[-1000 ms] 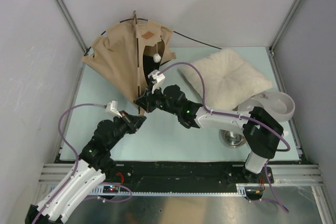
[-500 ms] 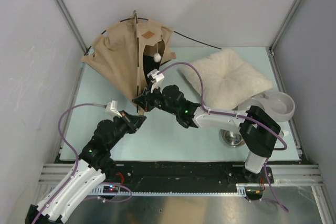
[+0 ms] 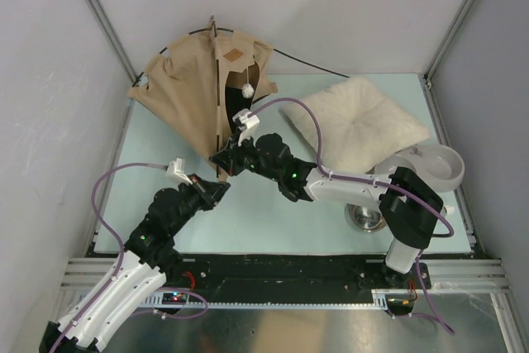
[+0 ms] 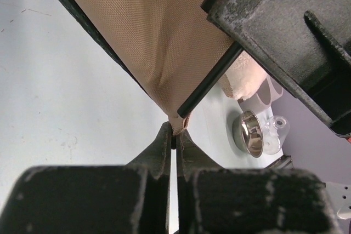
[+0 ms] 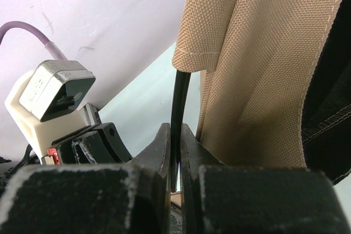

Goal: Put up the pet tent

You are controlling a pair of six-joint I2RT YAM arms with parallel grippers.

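At the back left of the bench [image 3: 273, 212] stands the pet tent [image 3: 186, 93], its tan canvas partly raised, doorway facing the arms, a white pom-pom [image 3: 247, 89] hanging in the opening and a brown label [image 3: 234, 55] above it. A thin black pole [image 3: 310, 64] trails from its back toward the right wall.

The left gripper [image 4: 174, 135] sits at the tent's near bottom corner; in its wrist view the jaws are pressed together on the very tip of that fabric corner, where another black pole [image 4: 211, 79] runs down toward them. Just to its right, the right gripper [image 5: 175, 152] has its jaws clamped on that pole, below the hemmed edge of the canvas.

The canvas looks light and limp, likely to slip or bunch if pulled hard, so a hemmed corner seems the safest hold. The pole looks slim, springy and smooth; a grip near its end should steer it best.

Further right lie a fluffy cream pillow [image 3: 364, 126], a steel bowl [image 3: 364, 217] and a white dish [image 3: 434, 167].
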